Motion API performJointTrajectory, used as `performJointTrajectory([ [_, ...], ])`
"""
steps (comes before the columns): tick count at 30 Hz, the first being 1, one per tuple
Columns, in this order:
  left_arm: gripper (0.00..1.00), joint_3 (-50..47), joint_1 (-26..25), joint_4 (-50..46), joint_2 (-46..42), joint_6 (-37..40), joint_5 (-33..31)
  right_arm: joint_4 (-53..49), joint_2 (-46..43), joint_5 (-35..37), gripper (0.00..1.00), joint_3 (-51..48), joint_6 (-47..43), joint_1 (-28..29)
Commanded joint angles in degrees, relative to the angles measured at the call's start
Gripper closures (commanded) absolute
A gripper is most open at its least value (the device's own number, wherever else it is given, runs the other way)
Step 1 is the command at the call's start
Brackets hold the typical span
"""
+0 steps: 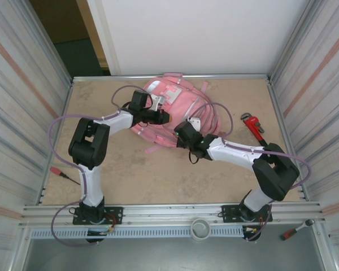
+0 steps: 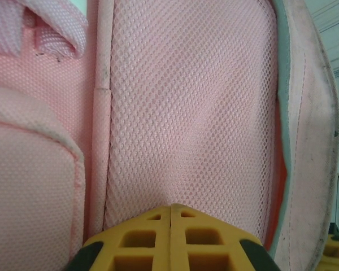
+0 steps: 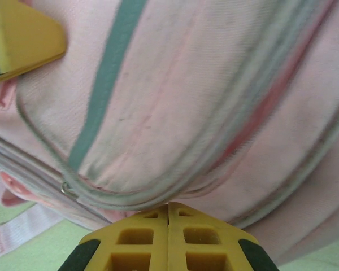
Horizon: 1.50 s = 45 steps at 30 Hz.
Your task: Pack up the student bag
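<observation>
The student bag (image 1: 170, 101), a large pink backpack, lies at the back middle of the table. My left gripper (image 1: 161, 117) rests on top of it. In the left wrist view its yellow fingers (image 2: 170, 206) are shut, and the pink mesh panel (image 2: 192, 101) creases in towards their tip. My right gripper (image 1: 182, 133) sits at the bag's near edge. In the right wrist view it (image 3: 168, 204) is shut where the piped rim of a pale pocket (image 3: 175, 96) dips into the tip. A finger (image 3: 22, 34) of the left gripper shows at the upper left there.
A red pipe wrench (image 1: 253, 125) lies on the table right of the bag. A red-handled tool (image 1: 62, 173) lies near the left wall. Another red-handled tool (image 1: 297, 228) lies on the front rail at the right. Corrugated walls close in both sides.
</observation>
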Motion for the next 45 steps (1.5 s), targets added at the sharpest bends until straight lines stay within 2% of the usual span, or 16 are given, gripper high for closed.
performJointTrajectory([
  [1, 1.00, -3.1, 2.2, -4.8, 2.6, 1.4, -5.9, 6.9, -2.6, -5.2, 1.00, -3.6, -6.5, -0.7],
  [3, 1.00, -3.0, 2.2, -4.5, 2.5, 1.1, -5.5, 8.5, -1.7, -10.1, 0.96, -2.6, -10.1, -1.2],
  [5, 1.00, -3.0, 2.2, -4.5, 2.4, 1.0, -5.4, 8.0, -0.3, -14.0, 0.82, -0.6, -13.4, -1.5],
  [7, 1.00, -2.9, 2.2, -4.5, 2.3, 1.0, -5.2, 8.7, 0.9, -17.5, 0.73, 0.3, -15.0, -2.0],
  [11, 1.00, -2.9, 2.2, -4.5, 2.0, 1.0, -5.2, 7.2, 3.7, -15.3, 0.69, 2.3, -16.3, -2.0],
  [19, 1.00, -2.5, 2.2, -4.6, 2.0, 1.0, -5.0, 0.6, 9.4, -3.5, 0.71, 8.0, -21.1, 0.9],
  [29, 1.00, -2.5, 2.1, -4.6, 1.8, 1.0, -4.8, 3.4, 11.3, 2.5, 0.82, 9.3, -21.9, 2.7],
  [40, 1.00, -2.6, 2.1, -4.5, 1.7, 0.9, -4.5, 6.3, 14.8, 5.1, 0.82, 10.4, -23.0, 3.5],
  [42, 1.00, -2.7, 2.1, -4.5, 1.9, 0.9, -4.6, 7.1, 14.7, 5.5, 0.86, 9.8, -23.4, 3.4],
  [45, 1.00, -2.5, 2.1, -4.7, 2.0, 1.0, -5.1, 9.6, 13.7, 4.4, 0.97, 8.1, -24.0, 3.5],
])
